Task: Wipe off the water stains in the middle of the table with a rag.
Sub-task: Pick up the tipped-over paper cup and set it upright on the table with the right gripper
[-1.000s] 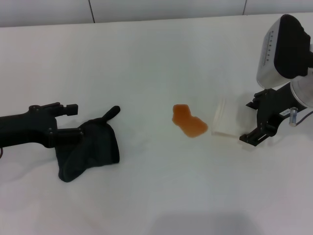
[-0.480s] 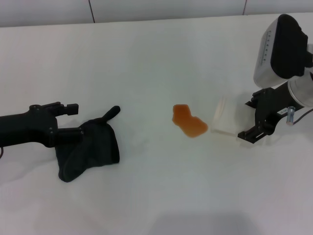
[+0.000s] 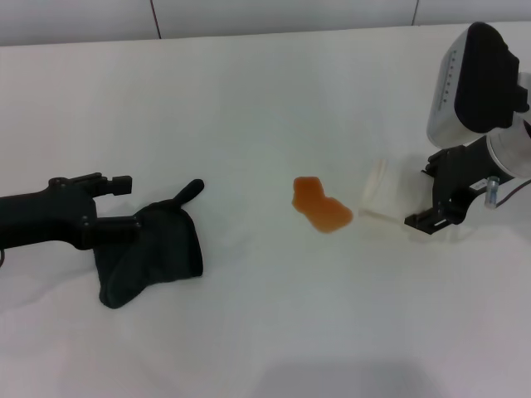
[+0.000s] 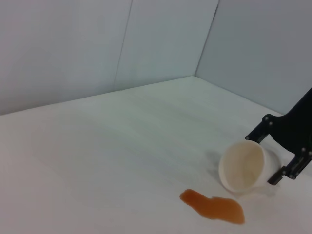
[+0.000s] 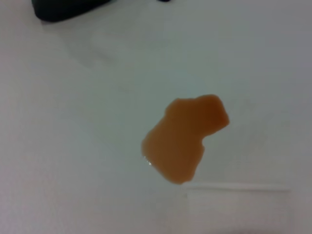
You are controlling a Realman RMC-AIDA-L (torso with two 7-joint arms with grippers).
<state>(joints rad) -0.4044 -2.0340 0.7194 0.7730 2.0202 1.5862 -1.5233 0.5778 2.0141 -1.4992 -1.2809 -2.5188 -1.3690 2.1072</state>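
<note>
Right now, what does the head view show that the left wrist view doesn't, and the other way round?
Only the head view shows the rag lying on the table with the left gripper at its near edge, well left of the water stains. Only the left wrist view looks into the open mouth of the tipped cup, lying on its side, and shows the walls behind. Both show the stains, untouched, the cup and the right gripper holding it.

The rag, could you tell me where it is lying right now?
In the head view the rag lies on the table's left side, under the left gripper, well left of the water stains.
</note>
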